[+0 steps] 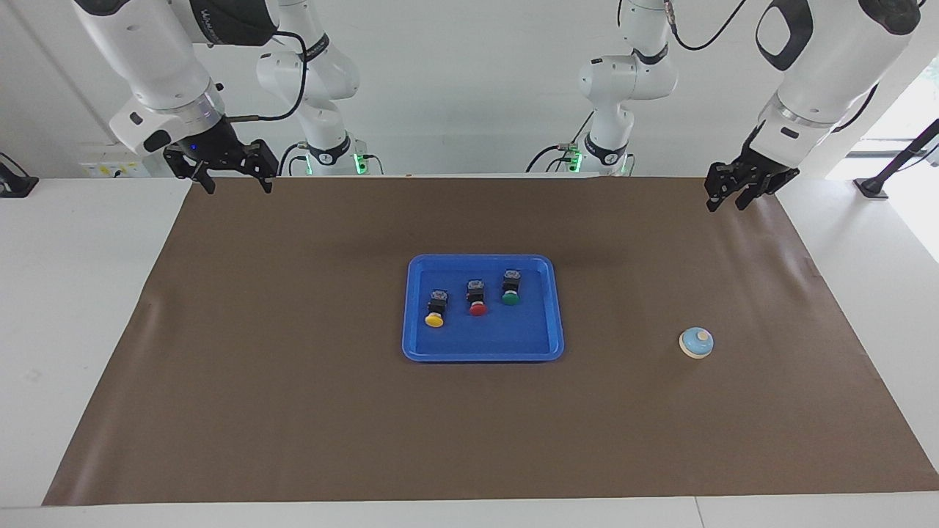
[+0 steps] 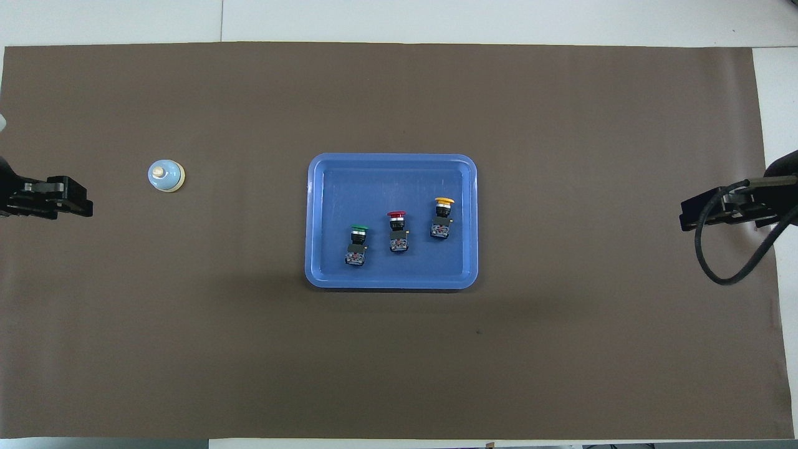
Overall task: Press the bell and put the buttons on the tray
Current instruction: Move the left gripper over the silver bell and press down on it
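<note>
The blue tray [image 1: 411, 352] lies at the middle of the brown mat, also in the overhead view [image 2: 315, 218]. Three buttons lie in it in a row: yellow [image 1: 434, 320] [image 2: 444, 201], red [image 1: 477, 309] [image 2: 396, 215], green [image 1: 510, 298] [image 2: 358, 228]. The light-blue bell [image 1: 696, 342] [image 2: 166, 176] stands on the mat toward the left arm's end. My left gripper [image 1: 725, 202] [image 2: 78, 204] hangs in the air over the mat's edge at its own end, apart from the bell. My right gripper [image 1: 236, 183] [image 2: 711, 212] is open and empty over the mat's edge at its own end.
The brown mat [image 1: 293, 411] covers most of the white table [image 1: 73, 293]. Both arms' bases stand at the table's robot end. A black cable [image 2: 735, 262] loops under the right wrist.
</note>
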Controlling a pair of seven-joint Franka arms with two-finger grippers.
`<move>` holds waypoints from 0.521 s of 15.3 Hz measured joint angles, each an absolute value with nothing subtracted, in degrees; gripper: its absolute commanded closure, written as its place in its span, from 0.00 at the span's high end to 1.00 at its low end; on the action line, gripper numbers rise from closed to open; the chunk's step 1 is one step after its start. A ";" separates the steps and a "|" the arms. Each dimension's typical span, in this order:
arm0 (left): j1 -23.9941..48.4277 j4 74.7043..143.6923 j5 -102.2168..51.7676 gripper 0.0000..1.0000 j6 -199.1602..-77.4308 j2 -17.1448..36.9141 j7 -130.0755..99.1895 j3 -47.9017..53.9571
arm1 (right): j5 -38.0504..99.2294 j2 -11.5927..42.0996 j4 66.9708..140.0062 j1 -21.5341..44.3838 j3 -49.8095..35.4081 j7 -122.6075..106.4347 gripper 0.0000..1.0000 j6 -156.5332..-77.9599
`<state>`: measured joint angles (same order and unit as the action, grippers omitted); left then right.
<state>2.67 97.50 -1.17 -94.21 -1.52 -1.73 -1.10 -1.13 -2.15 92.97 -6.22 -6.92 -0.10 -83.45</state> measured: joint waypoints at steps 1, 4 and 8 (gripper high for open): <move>2.15 97.89 -1.17 0.00 -96.68 -0.15 -1.73 -1.15 | -1.13 -2.15 92.97 -6.22 -6.92 -0.10 1.00 -83.45; 0.44 98.06 -1.17 0.00 -104.84 6.35 -1.69 -1.23 | -1.13 -2.16 92.97 -6.21 -6.93 -0.10 1.00 -83.45; -0.62 97.60 -1.15 0.00 -114.43 15.17 -1.69 -1.25 | -1.13 -2.16 92.97 -6.21 -6.93 -0.10 1.00 -83.45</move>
